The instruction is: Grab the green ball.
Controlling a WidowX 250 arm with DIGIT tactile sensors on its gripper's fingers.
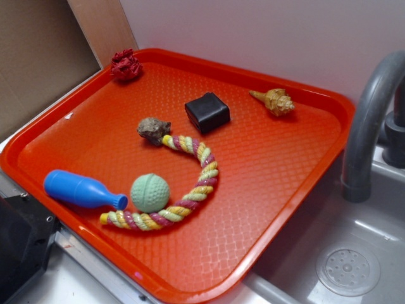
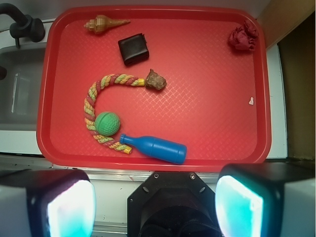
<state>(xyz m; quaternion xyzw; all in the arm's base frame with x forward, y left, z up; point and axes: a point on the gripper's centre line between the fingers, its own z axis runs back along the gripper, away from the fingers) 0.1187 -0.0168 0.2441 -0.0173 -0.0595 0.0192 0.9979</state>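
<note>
The green ball (image 1: 150,192) (image 2: 107,123) is pale mint and ribbed. It lies on the red tray (image 1: 272,171) (image 2: 212,128) inside the curve of a coloured rope toy (image 1: 190,183) (image 2: 98,98), next to a blue bottle-shaped toy (image 1: 81,189) (image 2: 157,148). In the wrist view my gripper (image 2: 155,207) hangs high above the tray's near edge, well short of the ball. Its two fingers (image 2: 69,207) stand wide apart with nothing between them. In the exterior view only a dark part of the arm (image 1: 19,247) shows at the lower left.
On the tray also lie a brownish rock-like lump (image 1: 154,130) (image 2: 155,79), a black block (image 1: 207,112) (image 2: 133,49), a tan shell (image 1: 273,101) (image 2: 101,23) and a red wrinkly lump (image 1: 126,64) (image 2: 243,38). A grey sink (image 1: 354,253) with a faucet (image 1: 367,126) borders the tray.
</note>
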